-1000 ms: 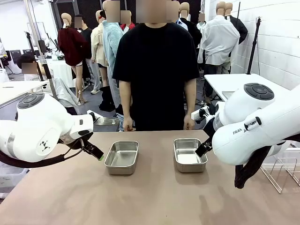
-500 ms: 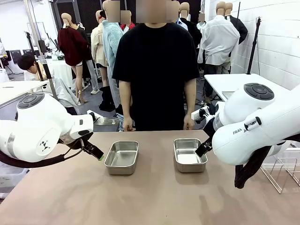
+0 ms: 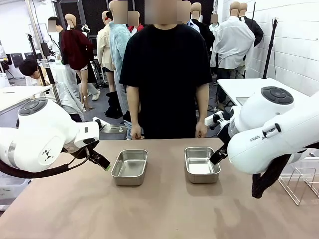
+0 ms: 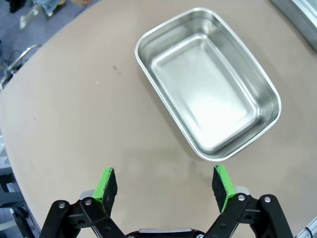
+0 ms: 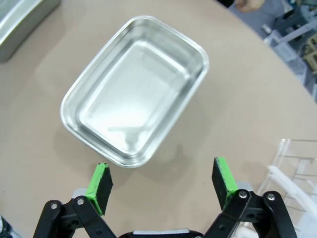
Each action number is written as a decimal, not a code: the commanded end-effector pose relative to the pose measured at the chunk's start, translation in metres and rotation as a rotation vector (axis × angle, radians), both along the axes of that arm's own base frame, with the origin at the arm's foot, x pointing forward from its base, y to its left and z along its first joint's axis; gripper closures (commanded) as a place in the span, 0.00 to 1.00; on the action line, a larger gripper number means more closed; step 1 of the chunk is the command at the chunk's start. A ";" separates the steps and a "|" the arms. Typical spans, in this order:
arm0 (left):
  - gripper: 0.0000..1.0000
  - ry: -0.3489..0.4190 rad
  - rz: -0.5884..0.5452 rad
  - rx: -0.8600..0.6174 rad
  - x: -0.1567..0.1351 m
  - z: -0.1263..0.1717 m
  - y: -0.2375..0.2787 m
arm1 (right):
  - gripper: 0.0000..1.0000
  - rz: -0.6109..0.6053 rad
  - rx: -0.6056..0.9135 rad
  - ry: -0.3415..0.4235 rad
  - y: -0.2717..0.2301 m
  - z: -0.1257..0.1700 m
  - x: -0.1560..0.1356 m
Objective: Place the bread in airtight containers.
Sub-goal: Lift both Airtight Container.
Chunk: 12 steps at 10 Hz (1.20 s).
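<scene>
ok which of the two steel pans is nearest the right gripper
The pan on the robot's right, just beside the right gripper; the other pan sits by the left gripper.

1. Table (image 3: 164, 209): the near half is bare except for the clear rack at the right end, with free passage from the front edge up to the pans.
2. Left pan (image 3: 129, 167): open-topped with a bare steel interior and bare table on every side.
3. Right pan (image 3: 201, 165): open-topped with a bare interior, free from above.
4. Strip between the pans: bare table. The pans stand well apart.
5. Left jaws: spread wide just left of the left pan, with nothing between them.
6. Right jaws: spread wide at the right pan's right side. The right arm (image 3: 274, 134) bulks over the table's right end.
7. Person (image 3: 166, 74): stands at the far edge behind both pans and closes that side.
8. Clear rack (image 3: 299, 181): stands on the table at its right end.
</scene>
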<state>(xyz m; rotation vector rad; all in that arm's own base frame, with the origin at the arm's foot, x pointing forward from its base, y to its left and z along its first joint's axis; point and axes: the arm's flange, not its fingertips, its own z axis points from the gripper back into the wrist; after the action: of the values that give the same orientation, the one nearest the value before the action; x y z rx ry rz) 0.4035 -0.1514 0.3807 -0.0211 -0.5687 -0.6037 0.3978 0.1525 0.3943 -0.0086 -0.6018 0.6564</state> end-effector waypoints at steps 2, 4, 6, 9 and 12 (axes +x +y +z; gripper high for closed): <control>0.00 -0.077 0.035 -0.001 -0.020 0.070 0.029 | 0.00 -0.090 0.048 -0.131 -0.058 0.074 -0.021; 0.00 -0.089 0.051 -0.108 -0.039 0.106 0.057 | 0.00 -0.086 0.167 -0.115 -0.091 0.111 -0.034; 0.00 -0.092 0.049 -0.159 -0.052 0.121 0.078 | 0.00 -0.046 0.282 -0.101 -0.122 0.134 -0.048; 0.00 -0.051 0.004 -0.263 -0.052 0.117 0.093 | 0.00 0.005 0.377 -0.059 -0.138 0.135 -0.049; 0.00 -0.043 0.022 -0.278 -0.049 0.114 0.089 | 0.00 0.028 0.381 -0.053 -0.132 0.130 -0.042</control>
<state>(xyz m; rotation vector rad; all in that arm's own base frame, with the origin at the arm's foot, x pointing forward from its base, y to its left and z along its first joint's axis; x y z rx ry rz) 0.3664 -0.0653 0.5126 -0.2402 -0.6910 -0.5034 0.3497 0.0190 0.5328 0.3234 -0.7672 0.5422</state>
